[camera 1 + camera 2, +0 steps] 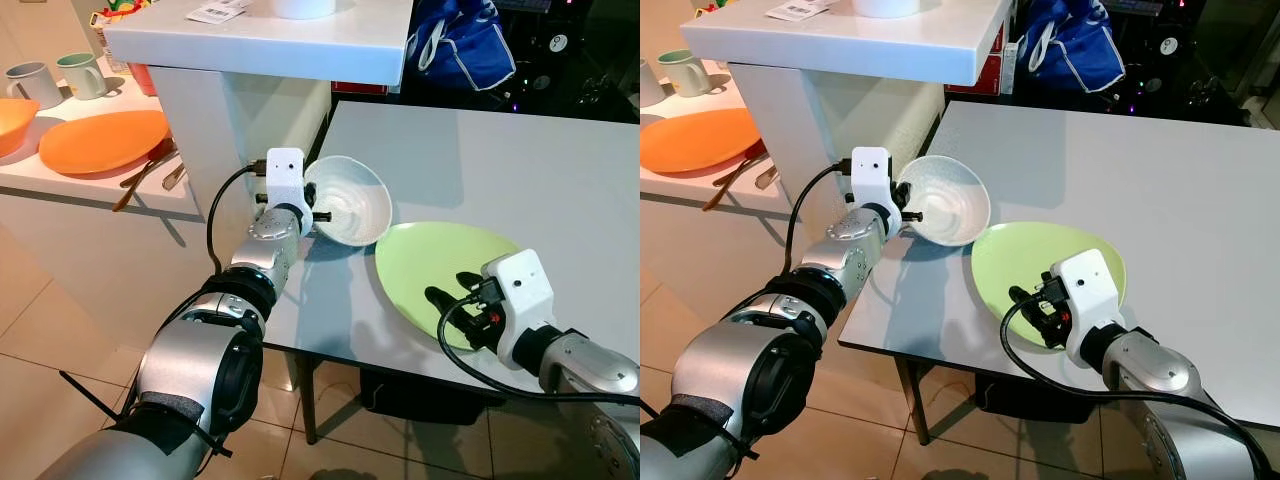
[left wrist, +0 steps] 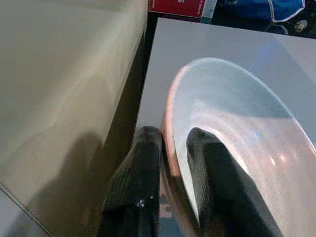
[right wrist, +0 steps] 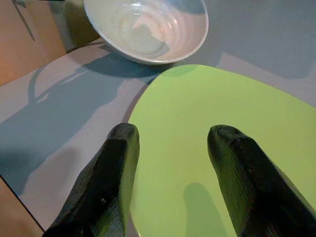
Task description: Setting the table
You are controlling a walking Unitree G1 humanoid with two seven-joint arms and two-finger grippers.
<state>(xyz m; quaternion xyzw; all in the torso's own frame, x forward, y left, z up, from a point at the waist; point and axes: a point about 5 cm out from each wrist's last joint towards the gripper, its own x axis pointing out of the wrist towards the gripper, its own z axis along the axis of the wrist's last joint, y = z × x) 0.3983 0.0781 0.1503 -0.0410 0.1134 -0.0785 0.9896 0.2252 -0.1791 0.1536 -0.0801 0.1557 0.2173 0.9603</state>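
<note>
Right gripper (image 1: 452, 292): low over the near edge of the green plate, fingers spread apart with nothing between them; in the right wrist view the two black fingers (image 3: 106, 182) hang just above the plate's surface.
Green plate (image 1: 440, 265): flat on the grey table, close to the table's near edge, right under that parted gripper.
Left gripper (image 2: 173, 163): clamped on the rim of the white bowl, one finger outside the wall, one inside, and it's got a firm pinch there.
White bowl (image 1: 350, 200): tilted up on its side in the left gripper's grip, mouth facing across the table, its lower edge just beside the green plate's far-left rim; whether it touches the tabletop I can't tell.
Grey table (image 1: 520, 170): bare grey top running away behind the plate and bowl.
White counter (image 1: 290, 45): off to the left of the table, a white block with its top level above the bowl.
Side shelf: further left, an orange plate (image 1: 103, 140) with cutlery (image 1: 145, 175) beside it, and two mugs (image 1: 60, 78) behind.
Blue bag (image 1: 465, 45): at the back, beyond the table's far edge.
</note>
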